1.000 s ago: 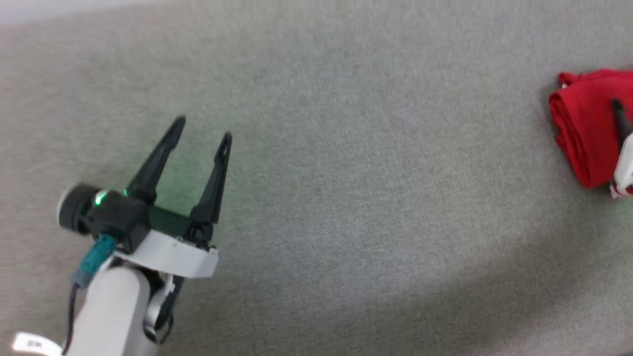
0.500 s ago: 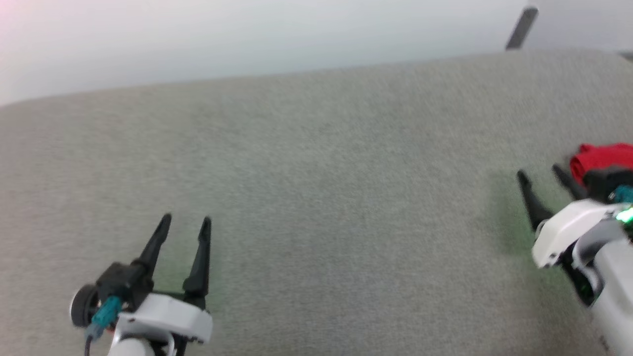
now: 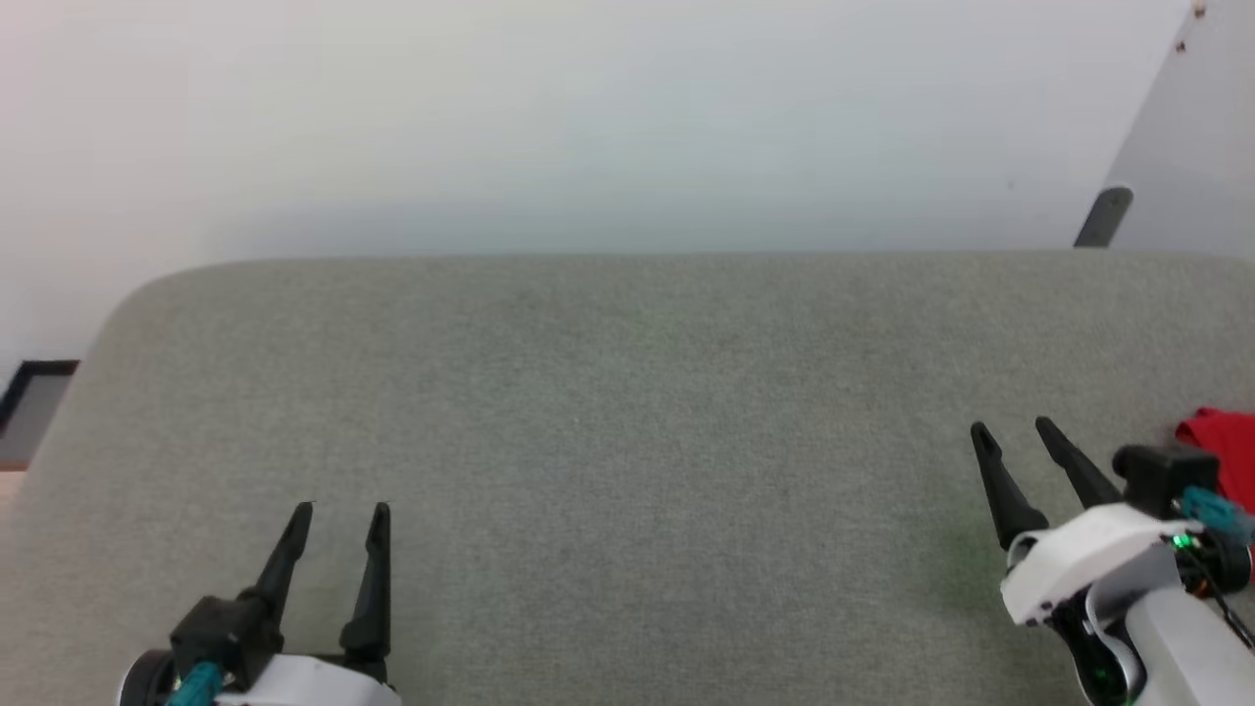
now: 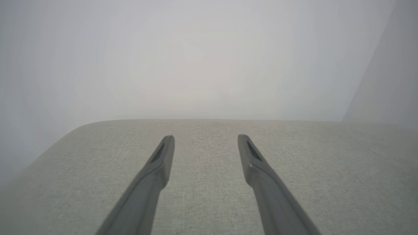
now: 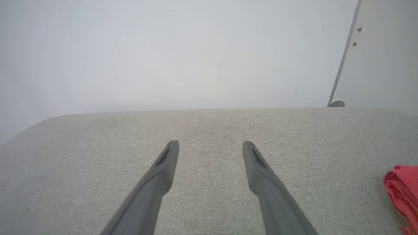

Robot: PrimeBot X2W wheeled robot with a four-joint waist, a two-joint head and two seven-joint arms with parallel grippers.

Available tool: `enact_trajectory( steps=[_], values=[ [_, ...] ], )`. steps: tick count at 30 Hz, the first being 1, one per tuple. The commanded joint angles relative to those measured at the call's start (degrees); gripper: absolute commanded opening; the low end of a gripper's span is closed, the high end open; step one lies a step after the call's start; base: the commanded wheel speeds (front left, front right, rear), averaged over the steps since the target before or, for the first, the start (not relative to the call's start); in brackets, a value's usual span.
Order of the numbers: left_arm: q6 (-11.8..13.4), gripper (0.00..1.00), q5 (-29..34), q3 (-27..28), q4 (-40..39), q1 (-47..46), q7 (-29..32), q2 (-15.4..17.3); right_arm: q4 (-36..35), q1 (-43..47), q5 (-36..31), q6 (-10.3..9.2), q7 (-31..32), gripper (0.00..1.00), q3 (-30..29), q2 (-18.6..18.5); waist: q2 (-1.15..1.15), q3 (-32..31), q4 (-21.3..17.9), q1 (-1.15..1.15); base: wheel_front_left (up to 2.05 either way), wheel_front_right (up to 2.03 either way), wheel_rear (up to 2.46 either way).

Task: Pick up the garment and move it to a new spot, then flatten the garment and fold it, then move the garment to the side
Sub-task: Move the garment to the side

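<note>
the garment (image 3: pixel 1226 438) lies just right of the spread, empty right pincer (image 3: pixel 1010 426).

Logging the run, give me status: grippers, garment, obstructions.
Left gripper open, empty. Right gripper open, empty. Garment lying on grey surface, right of right gripper. No obstruction seen.

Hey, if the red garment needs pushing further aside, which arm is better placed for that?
Right, most likely. The right gripper, jaws open, hovers just beside the red garment at the head view's right edge; the left gripper, also open, is far across the grey fabric surface.
</note>
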Motion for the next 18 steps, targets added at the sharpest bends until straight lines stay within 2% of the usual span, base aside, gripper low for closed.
enact_trajectory(
  steps=[1, 12, 18],
  values=[
    [-0.29, 1.00, 0.63, 0.23, -0.30, 1.01, 0.02, -0.11, -0.77, 1.72, -0.27, -0.06, -0.23, 1.00, -1.03, 0.26, 0.00, -1.80, 1.44, 0.00, 0.00, 0.00, 0.00],
    [-0.40, 1.00, 0.67, -0.66, -4.68, 5.42, 0.02, -1.15, -13.29, 15.88, -5.12, -0.06, -0.13, 1.00, -12.84, 0.86, 0.00, -3.66, 2.37, 0.00, 0.00, 0.00, 0.00],
    [-0.42, 1.00, -0.44, -2.00, -6.98, 7.51, 0.02, -0.97, -22.55, 23.64, -8.24, -0.06, 2.73, 1.00, -18.59, 2.46, 0.00, -3.87, 3.14, 0.00, 0.00, 0.00, 0.00]
  ],
)
